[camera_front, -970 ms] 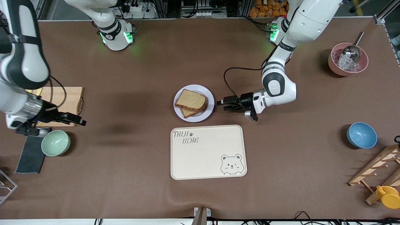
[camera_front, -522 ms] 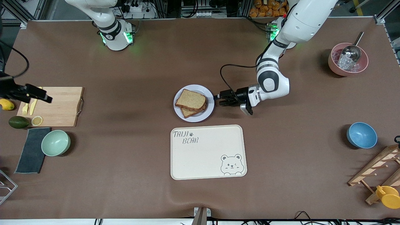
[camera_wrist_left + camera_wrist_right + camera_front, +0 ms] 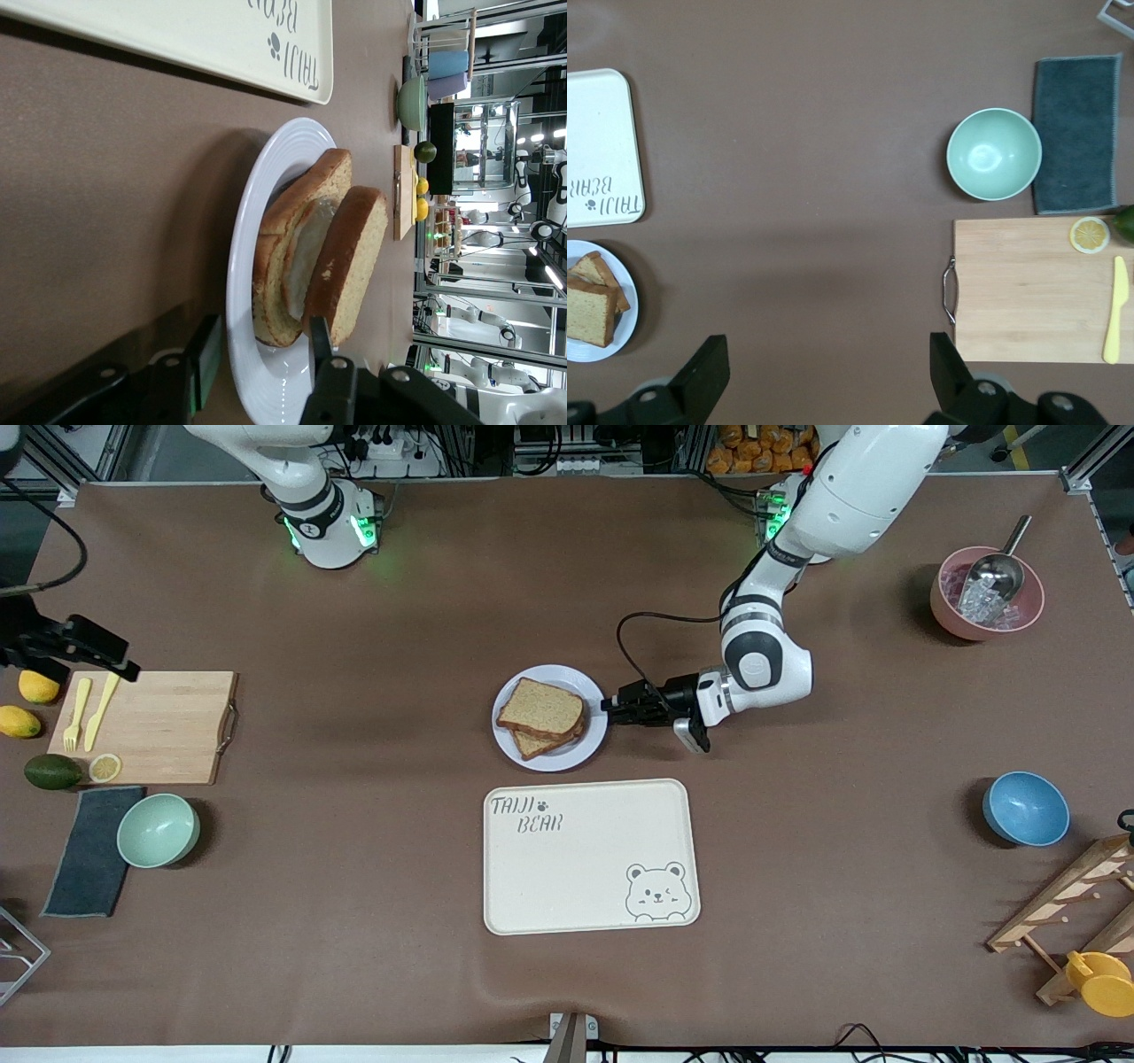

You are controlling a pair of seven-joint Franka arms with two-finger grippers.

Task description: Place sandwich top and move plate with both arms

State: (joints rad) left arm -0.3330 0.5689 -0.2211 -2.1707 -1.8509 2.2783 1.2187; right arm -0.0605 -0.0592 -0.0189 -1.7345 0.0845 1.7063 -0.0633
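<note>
**Top's on, now grabbing the plate**

The top (image 3: 541, 706) sits on the lower slice, both on the plate (image 3: 592, 737) mid-table, just farther from the camera than the tray (image 3: 589, 886). It lies flat and a bit skewed, so the stack isn't square, with its long axis running roughly toward my left arm's end. That step looks done to me.

My left gripper (image 3: 609, 708) comes in low and sideways at the rim on its own arm's end. One finger (image 3: 205, 359) is under the rim, the other above, still slightly apart from it, so no real pinch yet. I'd guess low is how you get under a rim.

My right gripper (image 3: 824, 372) hangs spread wide and empty, waiting by the board (image 3: 168, 731).
</note>
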